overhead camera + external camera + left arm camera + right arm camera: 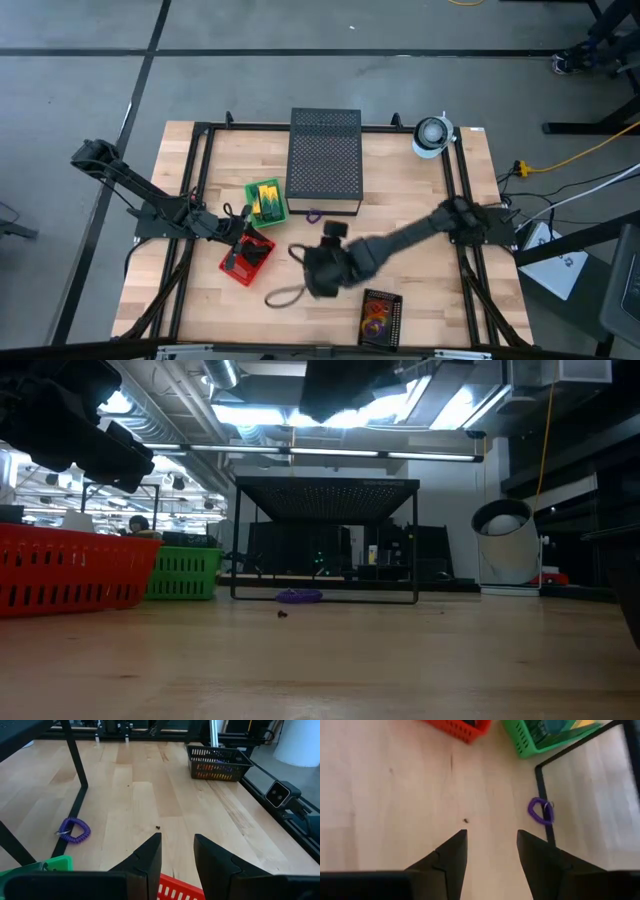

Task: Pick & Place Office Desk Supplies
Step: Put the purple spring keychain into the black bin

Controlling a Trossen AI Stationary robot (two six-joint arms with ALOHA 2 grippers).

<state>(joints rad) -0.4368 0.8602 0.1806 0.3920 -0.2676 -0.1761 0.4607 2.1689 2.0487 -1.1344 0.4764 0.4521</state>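
Purple coil ring (313,214) is lying on the bare wood just at the front edge of the perforated black box (325,160), outside every basket.

High view: right gripper (322,270) is hanging over mid-table, well short of the ring. Left gripper (236,233) is waiting over the red basket (247,259). The green basket (266,202) is holding yellow-and-green crayon boxes; the black basket (380,318) near the front edge is holding coloured rings.

Low view: the ring is sitting at the foot of the box's frame, with a small dark speck (282,613) on the wood nearer the camera. Both grippers are showing here, at the top.

Left wrist view: left fingers (150,857) are standing a little apart, gripping nothing, above the red basket's rim.

Right wrist view: right fingers (451,857) are spread and empty, pointing down at bare wood; the ring is lying ahead, touching the box's leg.

Judgement: right arm is between picks, lining up on the loose ring. Next move calls for travelling forward over the ring, descending clear of the frame leg, closing on the thin coil, then carrying it, probably to the black basket.
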